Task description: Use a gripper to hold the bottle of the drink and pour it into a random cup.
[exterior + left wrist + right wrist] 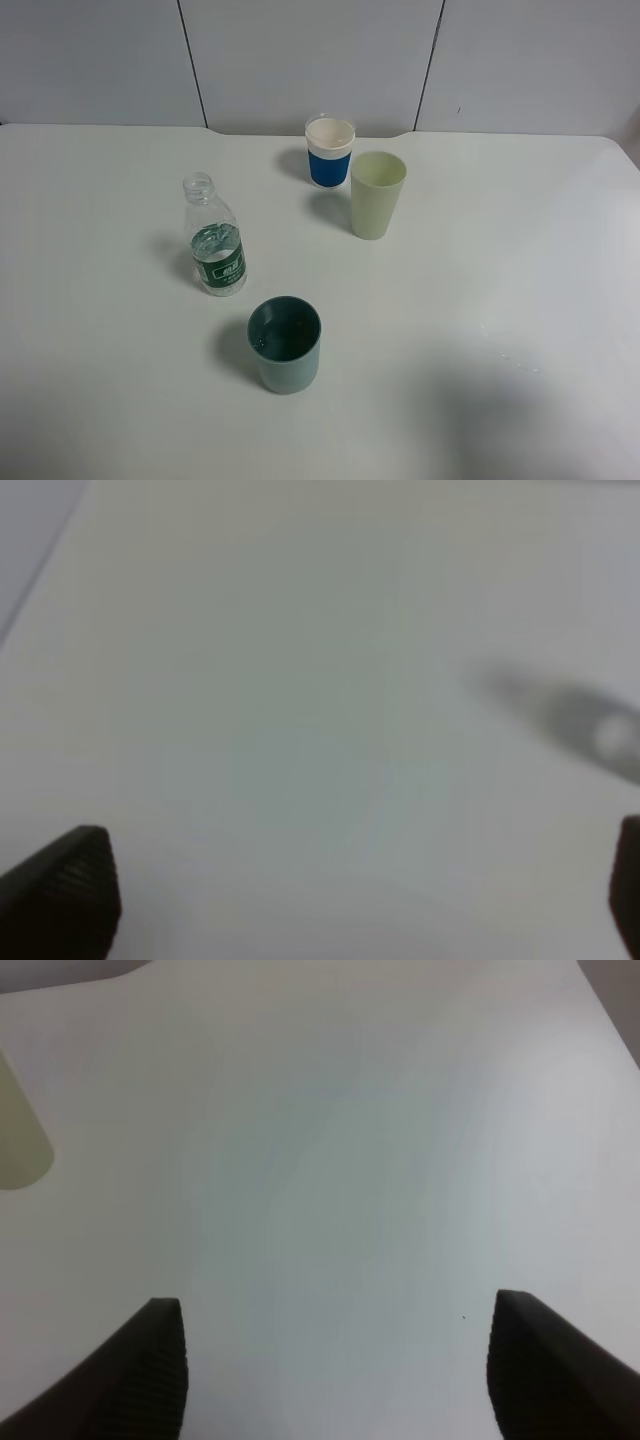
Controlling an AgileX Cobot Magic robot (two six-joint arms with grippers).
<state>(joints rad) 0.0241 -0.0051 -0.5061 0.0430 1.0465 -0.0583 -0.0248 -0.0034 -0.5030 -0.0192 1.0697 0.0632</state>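
Standing upright on the white worktop (520,250), the bottle (214,242) is sitting left of centre in the high view, uncapped, with clear liquid reaching partway up and a green label around its lower body. The dark teal cup (286,343) is standing near it, closer to the camera and a little to the right, mouth up and apart from the bottle. Farther back, the pale yellow-green tumbler (377,194) is standing just beside the blue-and-white cup (329,151), which is sitting behind it and to its left; both are well apart from the bottle.

Neither arm is showing in the high view. The left tool (350,890) is hanging over bare worktop with its dark fingers (70,890) spread wide at the picture's edges, nothing between them; a blurred grey shadow is lying ahead of it. The right tool (335,1370) is only part open over bare worktop, gripping nothing, with the edge of the pale tumbler (20,1145) showing off to one side.
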